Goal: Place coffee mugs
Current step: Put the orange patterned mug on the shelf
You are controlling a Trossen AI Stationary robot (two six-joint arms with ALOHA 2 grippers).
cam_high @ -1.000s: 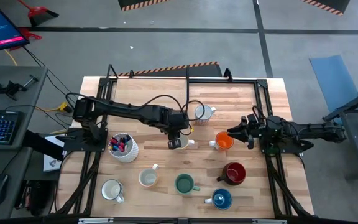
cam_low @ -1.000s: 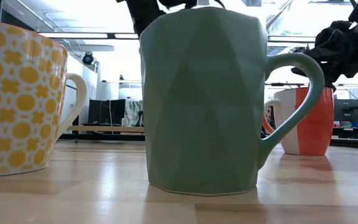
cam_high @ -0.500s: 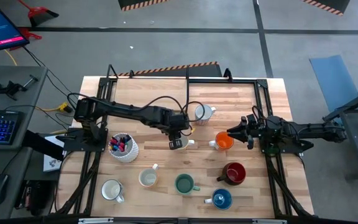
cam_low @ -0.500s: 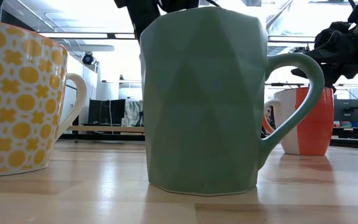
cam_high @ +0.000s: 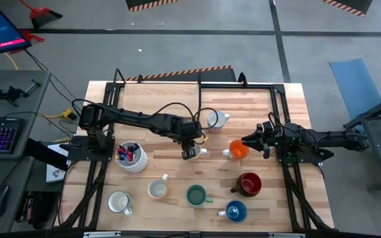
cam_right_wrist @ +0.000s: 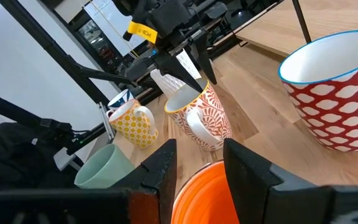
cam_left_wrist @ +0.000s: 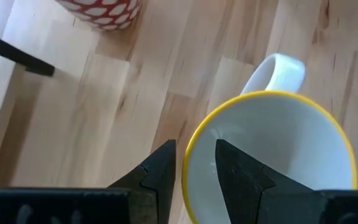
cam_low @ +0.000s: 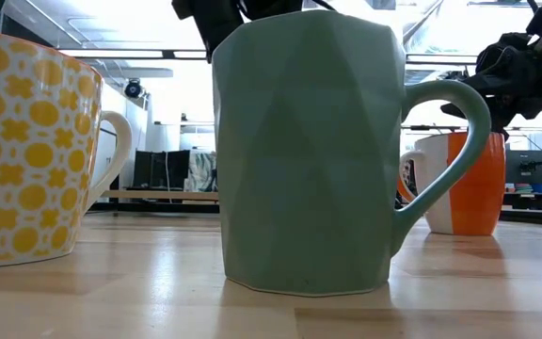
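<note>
Across the table, eight mugs and a pen holder stand spread out, all upright and apart. Both arms reach in to mid-table from opposite sides.

**Left arm.** The left gripper hangs over the patterned mug at centre, released. One finger is outside the yellow rim and one inside, with a gap on each side. Straddling the wall suits a rim pinch, which probably serves better than a grasp of the wide body.

**Right arm.** The right gripper sits at the right edge of the orange mug, just right of centre. It is also released, jaws part open above the rim. Neither mug is lifted.

**View differences.**
- The high view alone gives the layout: five mugs in the near half, one far of centre.
- The left wrist view alone shows the clearance at the rim.
- The right wrist view shows the patterned mug resting on the wood, with the red-dotted mug beside it.
- The low view is largely blocked by the green mug, so contact cannot be checked there.
</note>
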